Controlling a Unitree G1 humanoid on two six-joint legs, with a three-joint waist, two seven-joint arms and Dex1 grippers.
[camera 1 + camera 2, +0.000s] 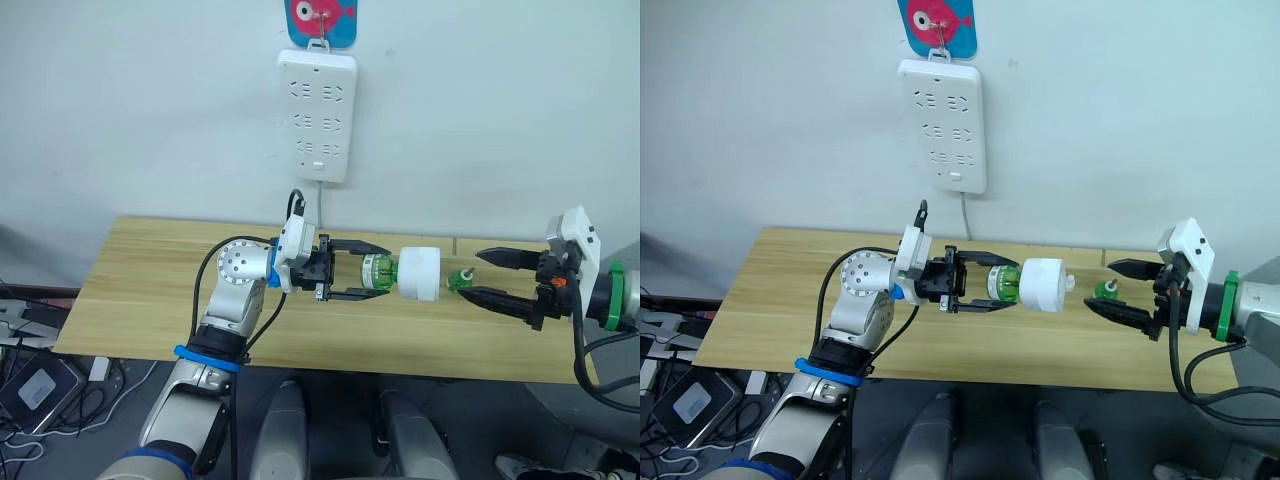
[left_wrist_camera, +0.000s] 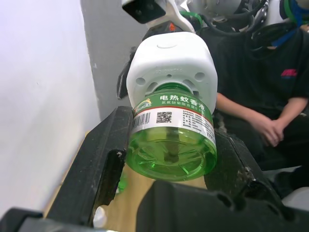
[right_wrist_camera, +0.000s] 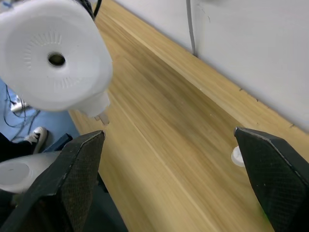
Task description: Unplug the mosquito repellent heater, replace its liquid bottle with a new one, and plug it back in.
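My left gripper [image 1: 372,272] is shut on a green liquid bottle [image 1: 380,270] and holds it sideways above the table. The bottle's neck sits in the white mosquito repellent heater [image 1: 420,273], whose vented top [image 3: 55,58] faces my right gripper, with its plug prongs [image 3: 101,118] free. My right gripper [image 1: 470,274] stands open a short way from the heater with nothing between its fingers. A second small green bottle [image 1: 460,280] stands on the table by the right fingertips. In the left wrist view, the held bottle [image 2: 171,140] and heater [image 2: 169,63] show close up.
A white power strip [image 1: 317,115] hangs on the wall above the wooden table [image 1: 150,300], its cord running down behind. The small green bottle on the table has a white top. A seated person in dark clothes [image 2: 260,96] is beyond the right arm.
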